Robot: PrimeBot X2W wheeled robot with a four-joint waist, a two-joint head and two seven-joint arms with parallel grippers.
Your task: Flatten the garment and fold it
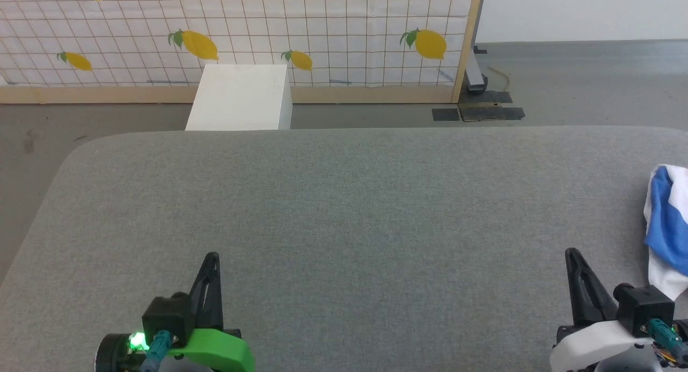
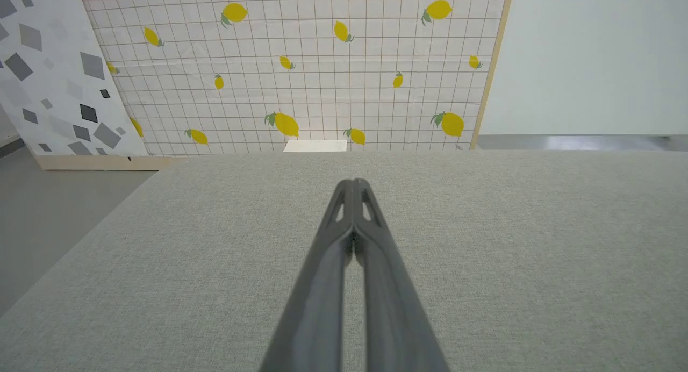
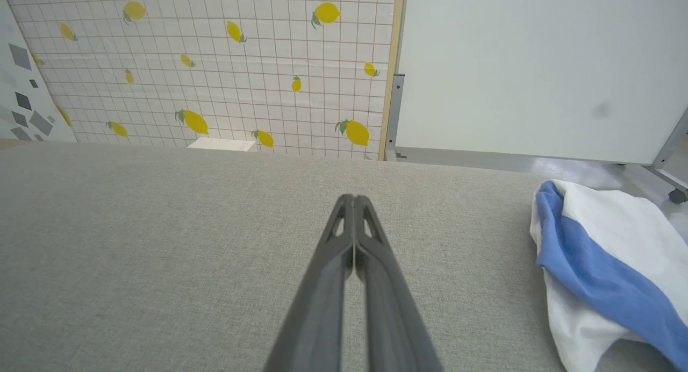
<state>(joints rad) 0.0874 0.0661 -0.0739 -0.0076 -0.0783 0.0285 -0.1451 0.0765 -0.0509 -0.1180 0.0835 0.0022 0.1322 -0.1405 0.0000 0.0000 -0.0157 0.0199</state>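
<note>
The garment [image 1: 666,227] is a crumpled white and blue heap at the far right edge of the grey table [image 1: 344,200]; the picture's edge cuts part of it off. In the right wrist view the garment [image 3: 602,264] lies to the right of the fingers, apart from them. My right gripper [image 1: 571,252] rests at the lower right, just left of the garment, shut with nothing in it; its tips [image 3: 353,199] are pressed together. My left gripper [image 1: 213,255] sits at the lower left, far from the garment, also shut and empty, with the fingertips [image 2: 353,183] meeting.
A white box [image 1: 239,97] stands on the floor beyond the table's far edge, in front of a lemon-patterned screen [image 1: 236,33]. A metal frame foot [image 1: 475,81] and dark tape patches lie on the floor at the back right.
</note>
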